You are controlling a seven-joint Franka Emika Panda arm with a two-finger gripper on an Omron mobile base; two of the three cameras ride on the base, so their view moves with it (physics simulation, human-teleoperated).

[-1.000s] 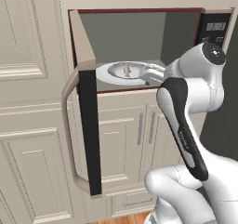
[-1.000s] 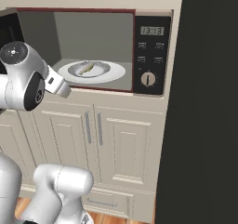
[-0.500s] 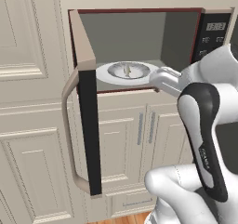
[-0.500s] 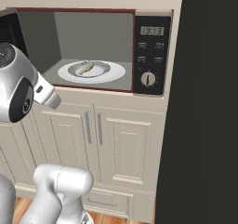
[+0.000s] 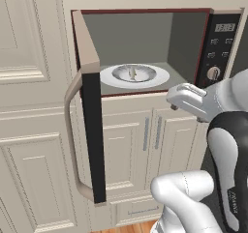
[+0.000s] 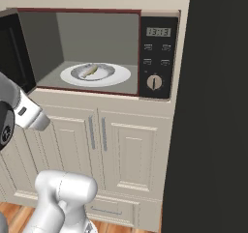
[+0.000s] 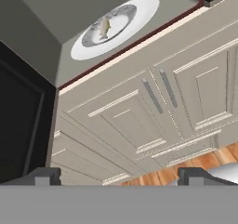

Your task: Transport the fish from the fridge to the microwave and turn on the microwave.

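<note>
Cream panelled cabinets (image 6: pixel 114 152) fill the wall from the wooden floor (image 7: pixel 200 165) upward, and set into them is the microwave (image 6: pixel 157 53) with its door (image 5: pixel 92 130) swung wide open to the left. Inside it lies the fish (image 6: pixel 89 71), small and pale, resting in a shallow grey dish (image 6: pixel 107 71) that sits on the white round turntable plate (image 6: pixel 123 76) in the middle of the grey cavity. In the left base view the fish (image 5: pixel 132 73) looks like a thin pale sliver at the centre of the dish; in the hand view it (image 7: pixel 104 28) lies near the upper left.

To the right of the cavity stands the black control panel (image 6: pixel 158 58), with a lit display (image 6: pixel 158 32) at the top, small buttons under it and a round knob (image 6: pixel 154 82) at the bottom. The open door shows its dark edge and a curved beige handle (image 5: pixel 72 140) bowing out toward the room.

Below the cavity, two cabinet doors meet at a pair of slim upright metal pulls (image 6: pixel 97 133).

The robot's hand (image 7: pixel 116 176) is outside the microwave, in front of it and below the level of the cavity floor, well apart from the fish. Its two dark fingertips (image 7: pixel 44 175) are spread wide with nothing between them. To the far right a tall dark panel (image 6: pixel 215 111) rises beside the microwave.
</note>
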